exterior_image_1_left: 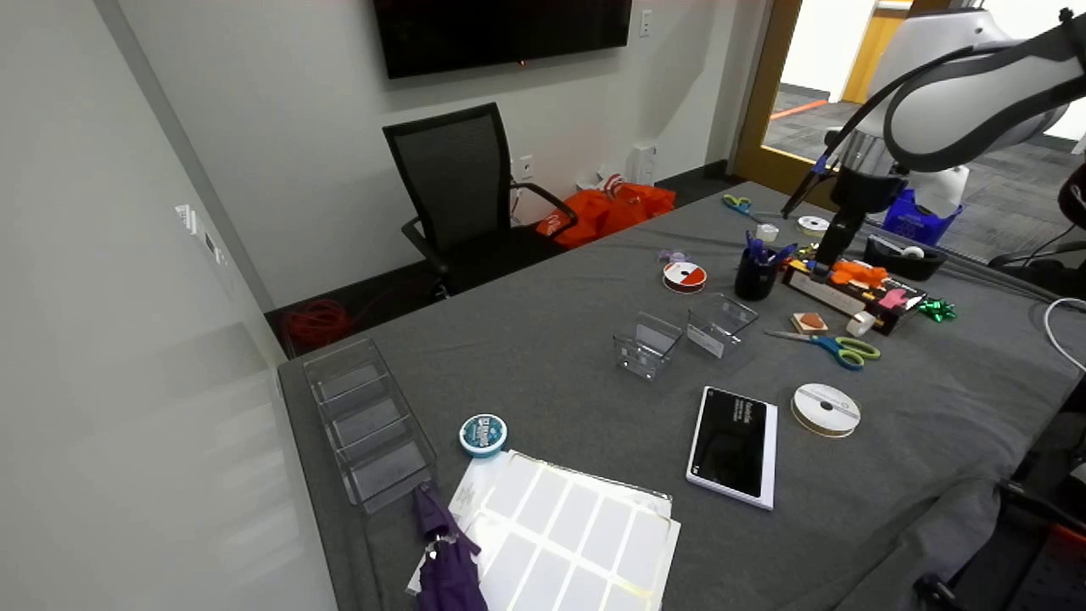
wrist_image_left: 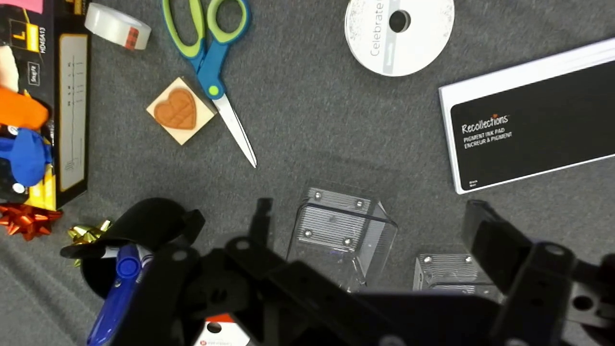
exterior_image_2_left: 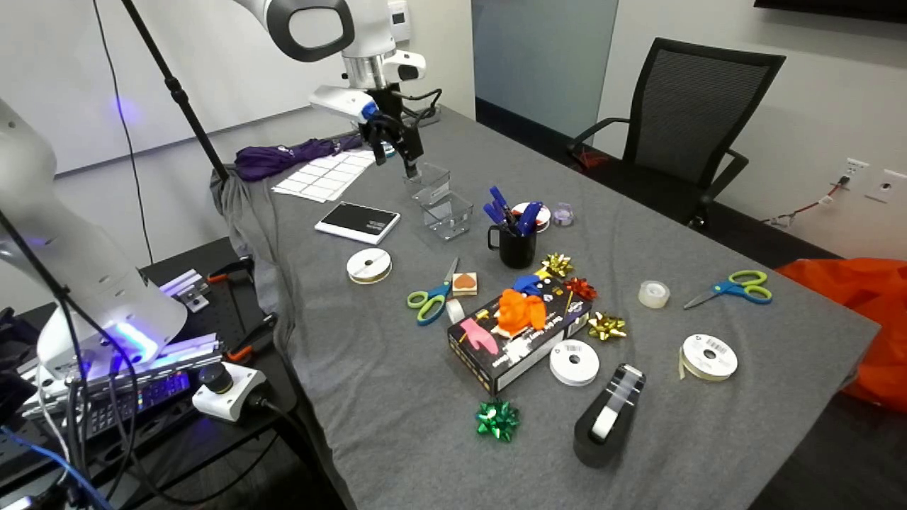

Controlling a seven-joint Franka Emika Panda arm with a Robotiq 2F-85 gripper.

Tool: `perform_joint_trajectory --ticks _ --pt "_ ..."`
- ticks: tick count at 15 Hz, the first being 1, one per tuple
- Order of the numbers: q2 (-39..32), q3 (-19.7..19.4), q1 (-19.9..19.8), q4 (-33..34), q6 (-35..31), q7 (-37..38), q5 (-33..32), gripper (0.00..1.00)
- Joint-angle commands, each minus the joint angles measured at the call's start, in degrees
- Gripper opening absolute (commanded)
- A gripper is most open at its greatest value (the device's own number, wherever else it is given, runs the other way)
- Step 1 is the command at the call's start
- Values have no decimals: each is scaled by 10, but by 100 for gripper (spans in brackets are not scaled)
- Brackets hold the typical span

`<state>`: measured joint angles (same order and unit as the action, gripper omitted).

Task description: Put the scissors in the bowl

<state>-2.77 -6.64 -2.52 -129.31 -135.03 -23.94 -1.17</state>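
One pair of blue-green scissors lies on the table beside a heart stamp, seen in both exterior views (exterior_image_1_left: 836, 346) (exterior_image_2_left: 436, 294) and the wrist view (wrist_image_left: 211, 72). A second pair lies near the far end (exterior_image_1_left: 740, 204), also in an exterior view (exterior_image_2_left: 737, 287). No bowl shows clearly. The round white-and-red thing (exterior_image_1_left: 685, 277) behind the pen mug looks like a ribbon spool with a centre hole; it is partly hidden in an exterior view (exterior_image_2_left: 544, 218) and the wrist view (wrist_image_left: 223, 334). My gripper (wrist_image_left: 370, 211) is open, empty and raised above the table, also visible in both exterior views (exterior_image_1_left: 821, 270) (exterior_image_2_left: 396, 164).
Clear holders (wrist_image_left: 336, 221) lie below the gripper. The black pen mug (exterior_image_2_left: 517, 249) stands near the black box (exterior_image_2_left: 506, 340) topped with coloured gloves. Around are a heart stamp (wrist_image_left: 178, 110), an ink pad (exterior_image_1_left: 734, 445), a white spool (exterior_image_1_left: 825, 410) and a tape dispenser (exterior_image_2_left: 609, 418).
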Motion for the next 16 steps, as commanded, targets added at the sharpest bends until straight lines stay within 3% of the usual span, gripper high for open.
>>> perform_joint_trajectory --ticks 1,7,16 --pt "-9 1 -22 -12 -31 -32 4 100" --pt "-78 -10 -63 0 -107 -65 9 100" --pt "-168 3 -107 34 -108 -73 12 100"
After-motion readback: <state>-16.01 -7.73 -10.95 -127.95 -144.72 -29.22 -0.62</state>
